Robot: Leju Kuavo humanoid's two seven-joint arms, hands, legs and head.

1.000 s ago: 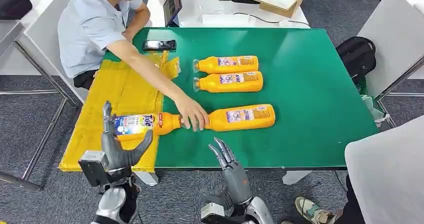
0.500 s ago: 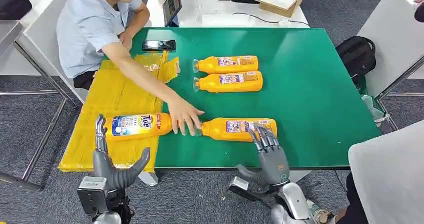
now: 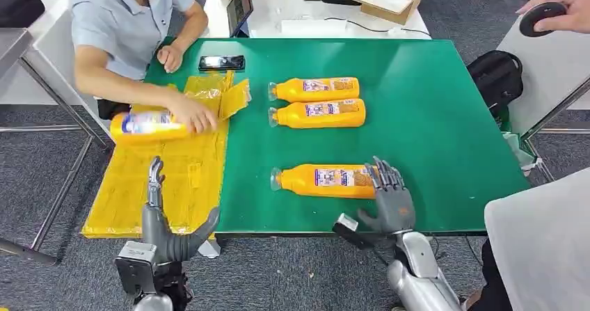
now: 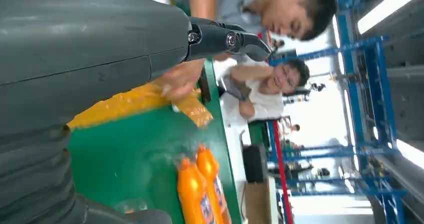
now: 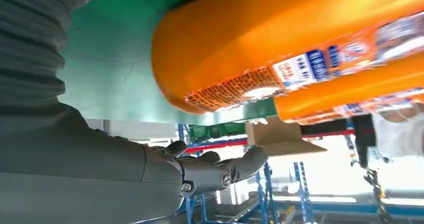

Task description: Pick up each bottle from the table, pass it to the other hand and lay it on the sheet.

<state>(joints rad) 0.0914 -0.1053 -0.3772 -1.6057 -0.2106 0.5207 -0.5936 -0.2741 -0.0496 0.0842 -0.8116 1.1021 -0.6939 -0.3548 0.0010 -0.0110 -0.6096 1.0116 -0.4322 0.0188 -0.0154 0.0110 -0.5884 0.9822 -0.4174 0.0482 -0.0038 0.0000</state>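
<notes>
1. The right hand [image 3: 391, 198] is up at the near edge of the green table [image 3: 431, 137], and its fingers are spread apart and hold nothing.
2. Its fingertips [image 3: 381, 175] are at the flat end of the nearest bottle [image 3: 323, 181], which lies on its side right in front of the hand with its cap end pointing toward the left hand (from above I cannot tell if the tips really touch it).
3. In the right wrist view that same orange bottle [image 5: 280, 48] is big and very close, just past the open fingers [image 5: 220, 171].
4. The left hand [image 3: 167, 217] is high, just off the near edge of the yellow sheet [image 3: 174, 179], with its fingers up, its thumb out to the side and nothing in it.
5. Two more bottles lie side by side far beyond the right hand, the far bottle [image 3: 314, 88] and the second bottle [image 3: 318, 113], almost touching each other.
6. A person's hand [image 3: 197, 119] is on another bottle [image 3: 147, 125] that it is moving above the sheet, toward the far end, well beyond the left hand.
7. A dark phone [image 3: 221, 62] lies on the table far past the left hand, close to the person's other hand [image 3: 169, 58].
8. Another person's hand [image 3: 567, 8] holds a small dark round thing [image 3: 543, 17], far off to the right hand's outer side
</notes>
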